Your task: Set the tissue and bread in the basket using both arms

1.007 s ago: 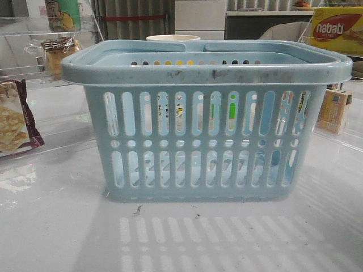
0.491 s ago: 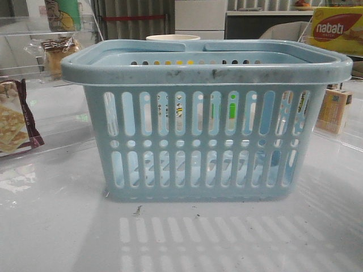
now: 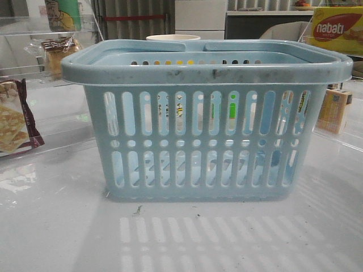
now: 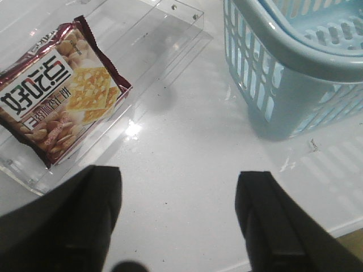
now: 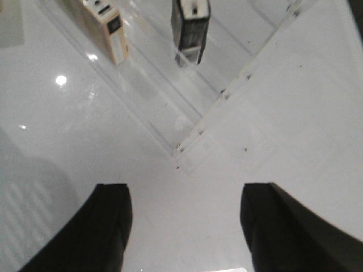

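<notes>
Hovering wide open and empty, the right hand [image 5: 184, 226] faced the dark tissue [image 5: 190, 24] beyond it; the left hand [image 4: 178, 221], equally spread, had the cracker packet left of the basket [image 3: 207, 68].

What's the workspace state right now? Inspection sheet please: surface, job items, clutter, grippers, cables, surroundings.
Surface: glossy white table, a few dark specks, clear acrylic trays on both sides.
Basket: light-blue basket upright at centre, rim scuffed; whether anything lies inside cannot be told.
Bread: wrapped bread on the raised clear shelf at back left, outside the basket.
Tissue: dark pack standing in the clear tray on the right, outside the basket.
Clutter: maroon-edged cracker packet in the left tray; yellow nabati box at back right; cream box near the dark pack.
Grippers: left gripper open, empty, above bare table; right gripper open, empty.
Cables: nothing seen.
Surroundings: cabinets and shelving behind.
</notes>
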`<move>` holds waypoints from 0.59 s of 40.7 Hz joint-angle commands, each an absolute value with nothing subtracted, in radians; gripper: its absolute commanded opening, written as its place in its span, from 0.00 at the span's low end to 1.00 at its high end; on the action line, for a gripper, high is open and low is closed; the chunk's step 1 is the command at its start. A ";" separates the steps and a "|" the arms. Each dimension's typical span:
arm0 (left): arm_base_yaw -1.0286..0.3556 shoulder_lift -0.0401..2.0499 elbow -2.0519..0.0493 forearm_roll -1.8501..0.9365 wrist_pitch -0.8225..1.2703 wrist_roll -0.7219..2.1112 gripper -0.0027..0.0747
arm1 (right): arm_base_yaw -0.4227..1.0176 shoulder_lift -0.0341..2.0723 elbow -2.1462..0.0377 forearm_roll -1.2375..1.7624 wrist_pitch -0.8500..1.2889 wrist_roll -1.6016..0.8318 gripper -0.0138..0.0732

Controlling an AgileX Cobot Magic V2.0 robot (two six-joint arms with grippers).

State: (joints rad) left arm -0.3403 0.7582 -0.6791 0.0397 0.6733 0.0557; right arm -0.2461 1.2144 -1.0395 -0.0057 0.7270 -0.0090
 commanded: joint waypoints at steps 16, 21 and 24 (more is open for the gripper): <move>-0.349 0.758 -0.708 0.042 0.604 0.059 0.66 | -0.256 1.556 -1.353 -0.024 0.589 -0.017 0.76; -0.349 0.758 -0.708 0.042 0.604 0.059 0.66 | -0.256 1.627 -1.387 -0.024 0.548 -0.017 0.70; -0.349 0.758 -0.708 0.042 0.604 0.059 0.66 | -0.256 1.660 -1.402 -0.024 0.524 -0.017 0.64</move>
